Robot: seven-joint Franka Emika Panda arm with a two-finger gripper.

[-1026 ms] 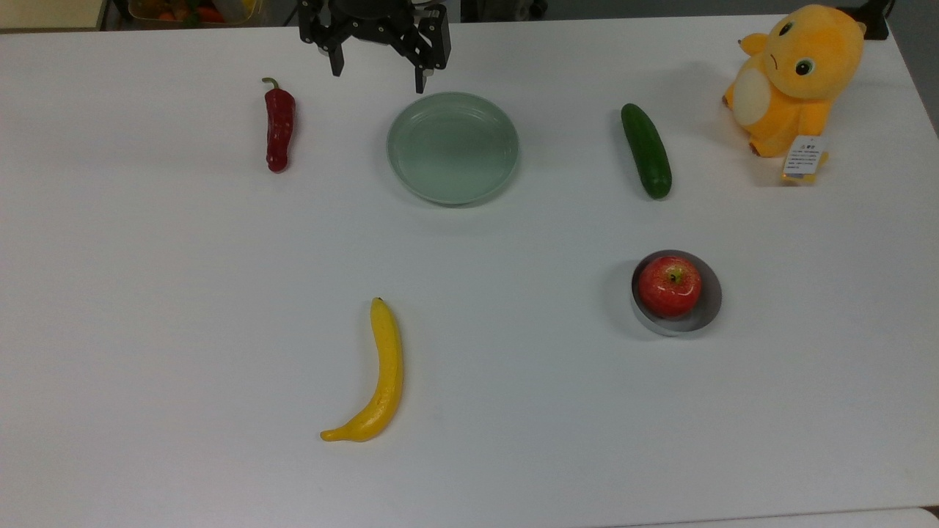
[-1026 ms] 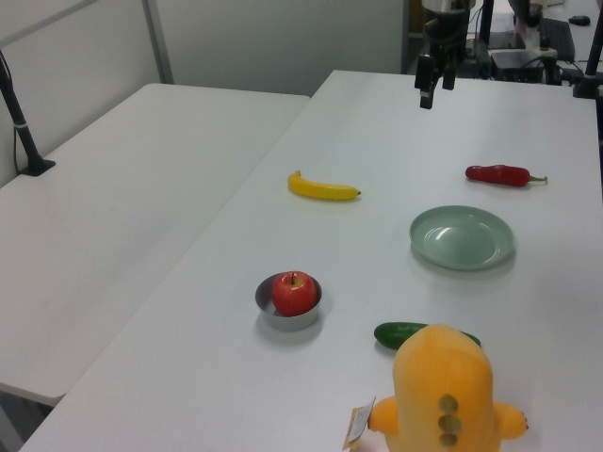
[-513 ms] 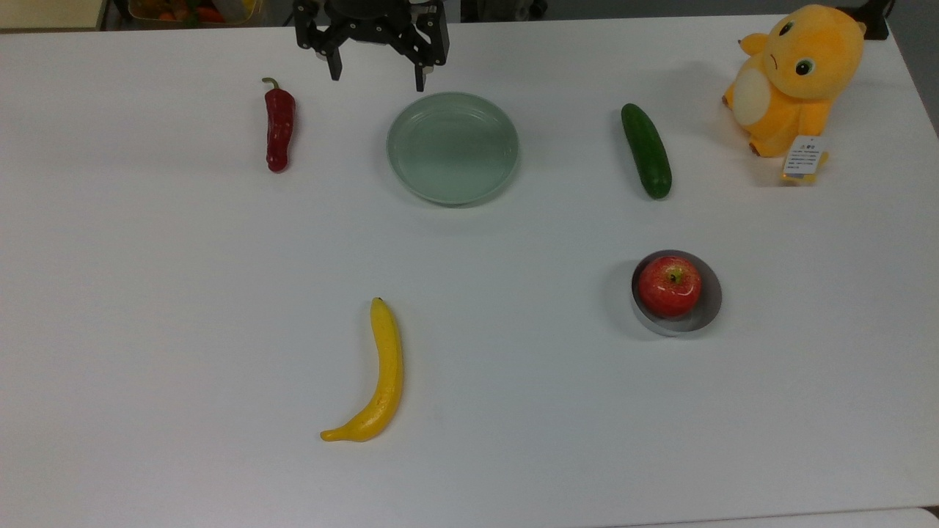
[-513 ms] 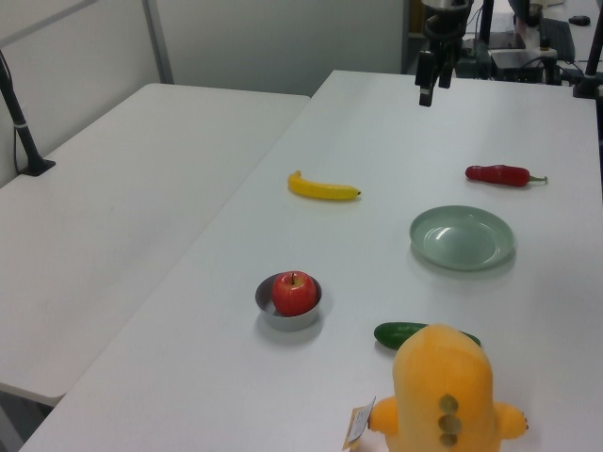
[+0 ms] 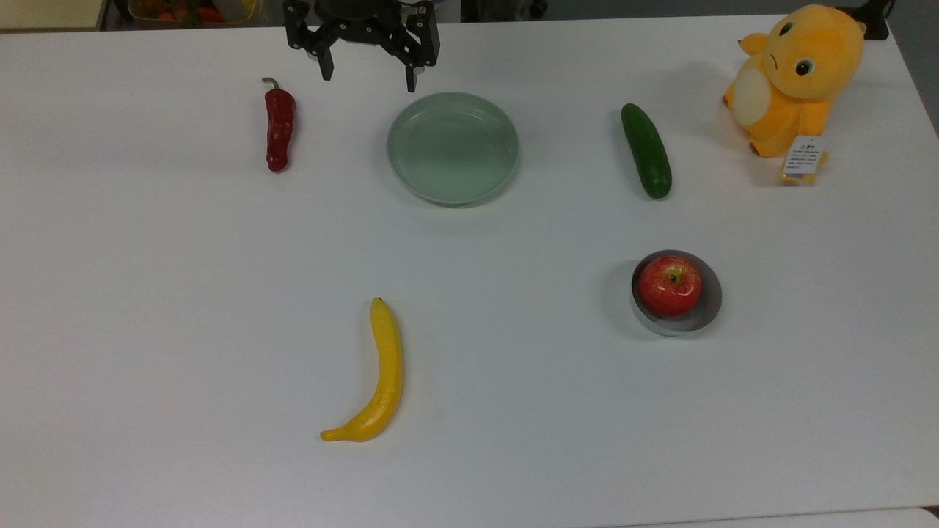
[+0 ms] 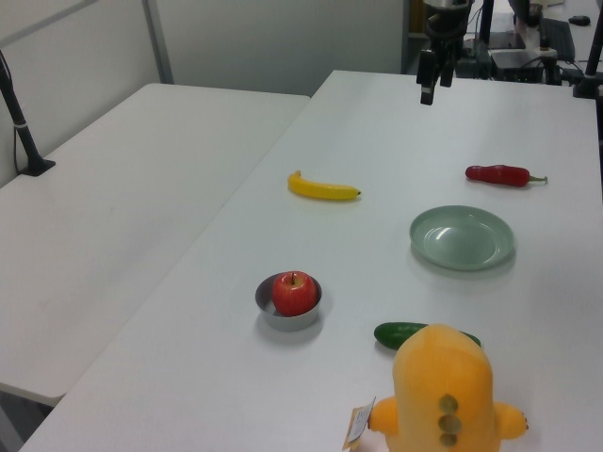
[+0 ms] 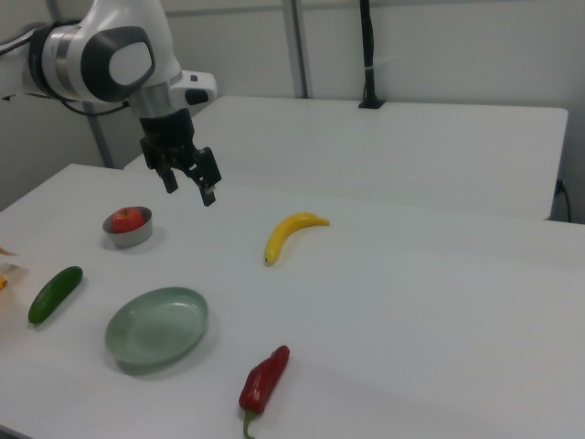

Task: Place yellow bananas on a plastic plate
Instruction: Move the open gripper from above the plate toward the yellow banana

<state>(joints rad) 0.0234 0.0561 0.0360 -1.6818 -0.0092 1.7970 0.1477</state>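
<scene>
Tool [image 5: 364, 73] hangs above the tabletop's [image 5: 147, 293] far edge in the top view, its two fingers spread wide and gripping nothing, between the red chili pepper [image 5: 279, 128] and the plastic plate [image 5: 453, 147] but raised clear of both. The yellow banana [image 5: 377, 375] lies flat near the top view's bottom, well apart from the tool and from the plate, its dark tip pointing toward the plate and its stem end curling to the top view's left.

The plate sits bare, so the whole job remains. As I judge it, the main risk is the grasp itself: the banana is slim, curved and smooth, so fingers closing off-centre or along its length could squirt it sideways or make it pivot in the grip. A poorly balanced hold could let it tilt and catch the plate's raised rim, or nudge the plate.

The green cucumber [image 5: 646, 149], the apple [image 5: 669, 285] in its grey dish [image 5: 706, 314], and the plush toy [image 5: 794, 76] stand off to the top view's right, probably clear of the carrying path, though height is hard to read here.
</scene>
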